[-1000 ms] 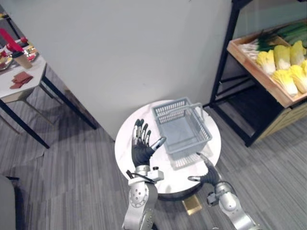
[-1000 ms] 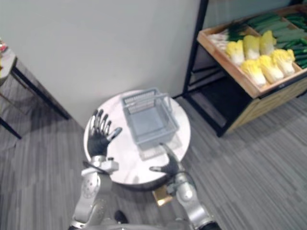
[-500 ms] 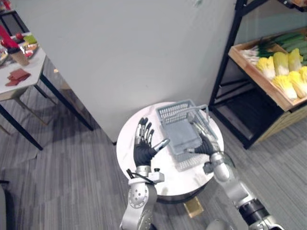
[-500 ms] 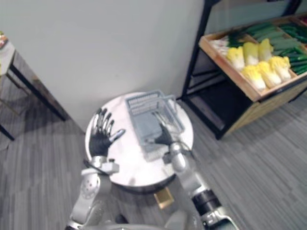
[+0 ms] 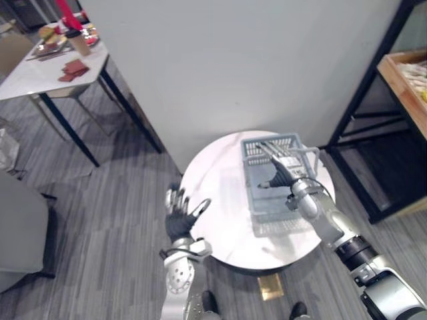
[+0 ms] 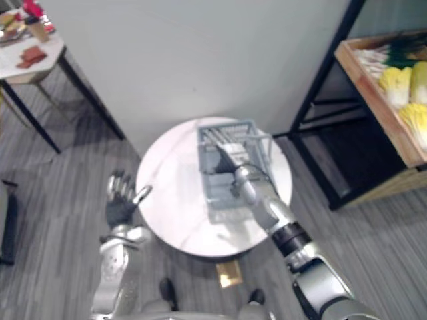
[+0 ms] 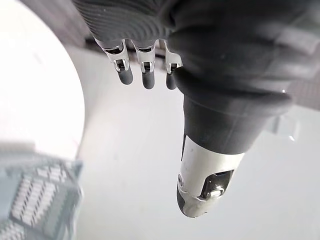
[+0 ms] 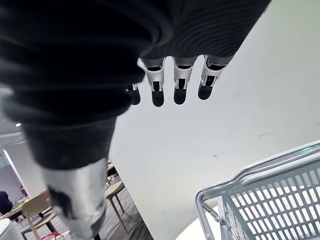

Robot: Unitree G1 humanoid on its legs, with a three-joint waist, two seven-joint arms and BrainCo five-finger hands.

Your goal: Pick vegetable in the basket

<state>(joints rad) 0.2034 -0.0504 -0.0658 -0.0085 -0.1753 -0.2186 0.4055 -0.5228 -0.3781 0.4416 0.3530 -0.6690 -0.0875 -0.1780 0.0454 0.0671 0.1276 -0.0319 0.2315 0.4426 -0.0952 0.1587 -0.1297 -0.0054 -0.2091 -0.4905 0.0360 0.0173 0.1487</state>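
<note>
Both empty, fingers straight: my right hand (image 5: 280, 175) hovers over the grey plastic basket (image 5: 267, 203), probably for its handle (image 8: 240, 177); left hand (image 5: 179, 220) draws back at eight o'clock.

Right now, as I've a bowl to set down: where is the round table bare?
Bare: the left half of the table, between the basket and the rim by the left hand. Crowded: the right side, where the right hand hangs over the basket.
</note>
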